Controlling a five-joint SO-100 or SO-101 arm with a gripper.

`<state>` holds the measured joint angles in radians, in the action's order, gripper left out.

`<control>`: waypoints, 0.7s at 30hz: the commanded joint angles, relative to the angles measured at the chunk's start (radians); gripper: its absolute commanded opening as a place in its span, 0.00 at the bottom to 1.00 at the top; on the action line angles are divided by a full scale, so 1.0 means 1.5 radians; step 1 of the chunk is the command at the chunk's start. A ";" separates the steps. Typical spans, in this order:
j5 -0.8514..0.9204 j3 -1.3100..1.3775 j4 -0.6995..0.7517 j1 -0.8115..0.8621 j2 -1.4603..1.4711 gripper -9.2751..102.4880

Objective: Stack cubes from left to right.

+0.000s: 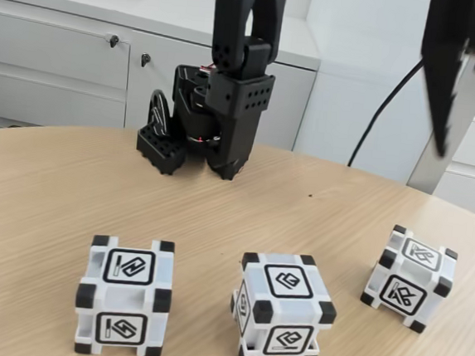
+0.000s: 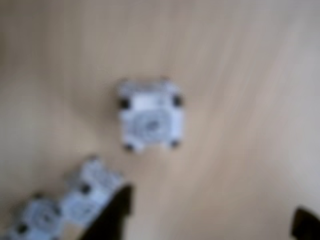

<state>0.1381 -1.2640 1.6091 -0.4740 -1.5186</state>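
Three cubes on wooden bench (image 1: 46,178), none stacked, all apart, in rough row across fixed view. Nearest: left cube (image 1: 124,295) and middle cube (image 1: 283,309). Slightly farther back: right cube (image 1: 409,277), turned at angle. Behind them, black arm base (image 1: 214,118) at bench's far side. Beyond: white cabinets (image 1: 61,54), black cable (image 1: 385,103). Wrist view blurred: one cube centre, more at lower left; gripper (image 2: 210,217) fingers (image 2: 117,212) dark at bottom edge, spread wide, holding nothing.
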 commanded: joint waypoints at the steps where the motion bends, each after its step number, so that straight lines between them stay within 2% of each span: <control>1: 0.005 -0.025 0.005 0.006 0.002 0.38; 6: -0.034 -0.076 -0.004 0.010 0.003 0.38; 13: -0.016 -0.104 -0.009 0.038 0.004 0.38; 21: 0.004 -0.106 -0.081 0.042 0.047 0.38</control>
<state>0.1350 -1.4312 1.5048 -0.4218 -1.4634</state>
